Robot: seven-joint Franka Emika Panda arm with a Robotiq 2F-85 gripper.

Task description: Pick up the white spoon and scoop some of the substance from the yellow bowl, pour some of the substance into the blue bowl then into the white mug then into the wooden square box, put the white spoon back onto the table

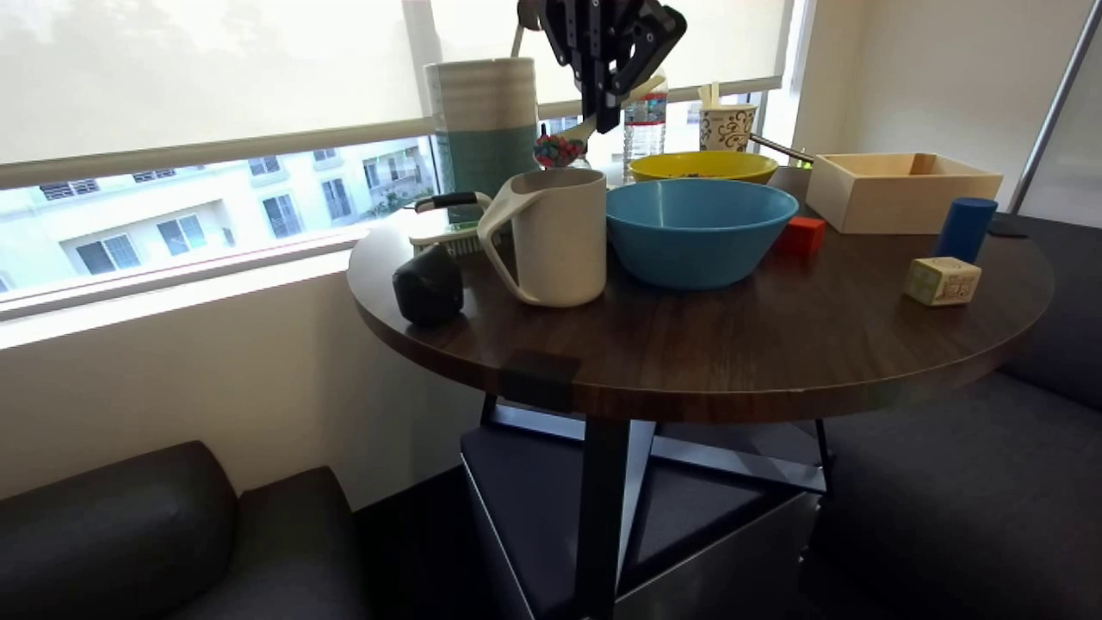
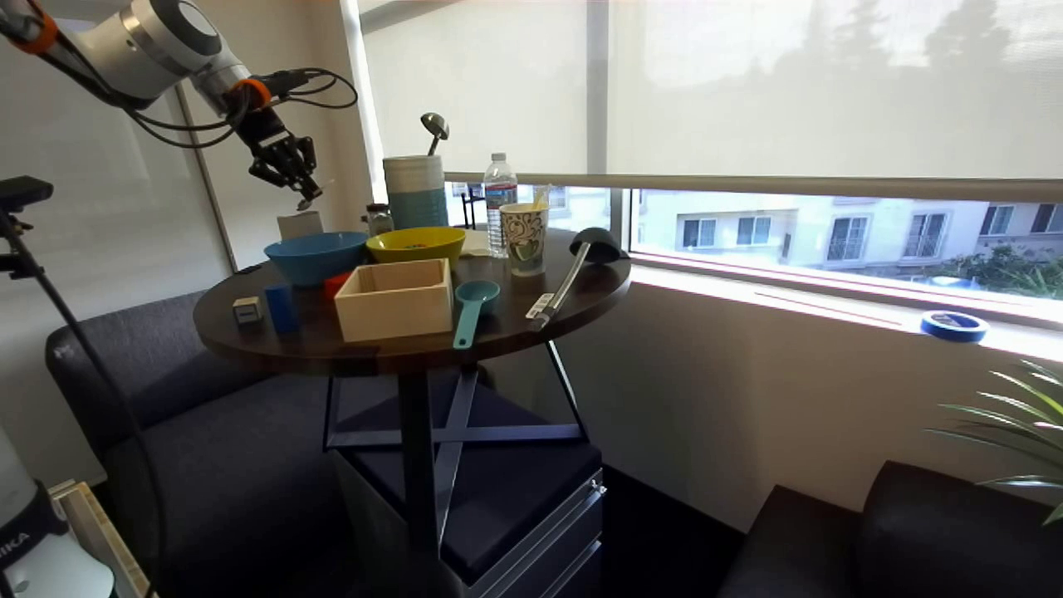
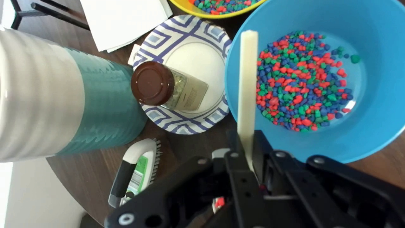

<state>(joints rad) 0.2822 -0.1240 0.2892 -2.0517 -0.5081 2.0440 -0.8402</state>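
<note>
My gripper (image 3: 248, 142) is shut on the handle of the white spoon (image 3: 247, 85). In an exterior view the spoon's bowl carries red, blue and green pebbles (image 1: 558, 151). It hangs just above the rim of the white mug (image 1: 564, 245), and the view from elsewhere also puts the gripper (image 2: 311, 196) over the mug (image 2: 301, 225). Beside the mug stands the blue bowl (image 3: 370, 139), with many such pebbles (image 3: 294, 82) on its bottom. The yellow bowl (image 1: 704, 166) behind it holds more. Further along the table (image 1: 732, 344) is the wooden square box (image 2: 394, 307); its inside floor is hidden.
Close to the mug are a tall cylinder (image 3: 47, 95), a brush (image 3: 136, 172), a black object (image 1: 428, 286) and a spice jar (image 3: 152, 83) on a paper plate (image 3: 202, 52). A bottle (image 2: 499, 195), patterned cup (image 2: 525, 241), ladle (image 2: 573, 274) and teal scoop (image 2: 470, 311) stand beyond.
</note>
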